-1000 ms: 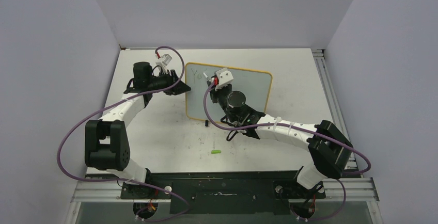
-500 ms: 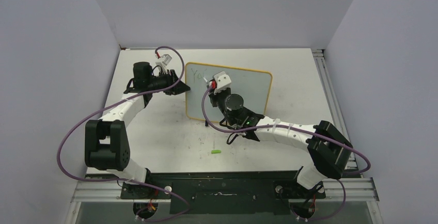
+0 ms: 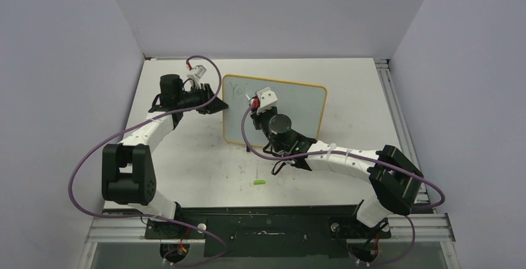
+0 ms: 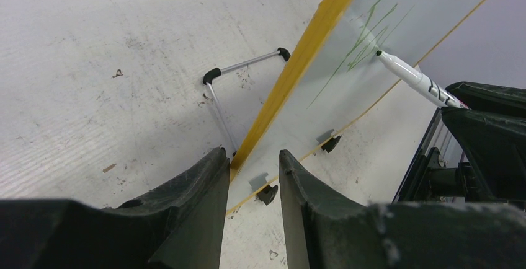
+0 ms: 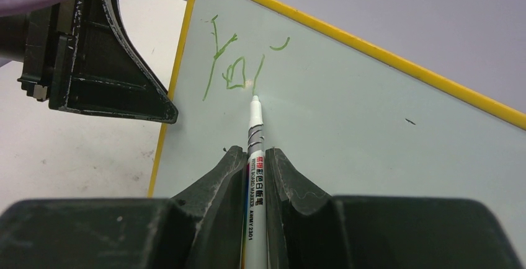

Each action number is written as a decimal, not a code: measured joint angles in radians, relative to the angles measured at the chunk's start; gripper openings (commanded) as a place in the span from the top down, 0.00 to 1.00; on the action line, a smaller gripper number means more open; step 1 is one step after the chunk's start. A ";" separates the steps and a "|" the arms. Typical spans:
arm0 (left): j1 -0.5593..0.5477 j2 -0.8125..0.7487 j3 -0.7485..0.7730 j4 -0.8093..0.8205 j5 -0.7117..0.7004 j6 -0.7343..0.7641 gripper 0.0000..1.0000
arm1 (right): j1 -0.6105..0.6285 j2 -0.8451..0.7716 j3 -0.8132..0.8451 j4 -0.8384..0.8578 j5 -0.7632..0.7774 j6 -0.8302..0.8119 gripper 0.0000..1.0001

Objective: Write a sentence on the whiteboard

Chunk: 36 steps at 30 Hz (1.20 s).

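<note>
While the left gripper [image 4: 251, 154] straddles the yellow left edge of the whiteboard [image 3: 304, 105], one finger on each side, I cannot tell whether they pinch it. The board stands propped on a wire stand [image 4: 245, 67] mid-table [image 3: 186, 157]. The right gripper [image 5: 252, 152] is clamped on a white marker [image 5: 255, 126], whose tip touches the sentence [image 5: 231, 70], a few green strokes at the board's upper left.

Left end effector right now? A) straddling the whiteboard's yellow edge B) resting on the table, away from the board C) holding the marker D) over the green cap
A: in the left wrist view the left end effector straddles the yellow frame of the whiteboard; the marker sits in the right end effector.
</note>
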 measured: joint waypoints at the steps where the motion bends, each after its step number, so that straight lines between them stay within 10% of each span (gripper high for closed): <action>1: 0.000 0.000 0.000 0.000 0.000 0.000 0.67 | 0.001 0.000 0.000 0.000 0.003 0.000 0.95; 36: 0.000 0.000 0.000 -0.001 -0.001 0.005 0.68 | 0.000 -0.007 0.020 0.013 0.036 -0.032 0.95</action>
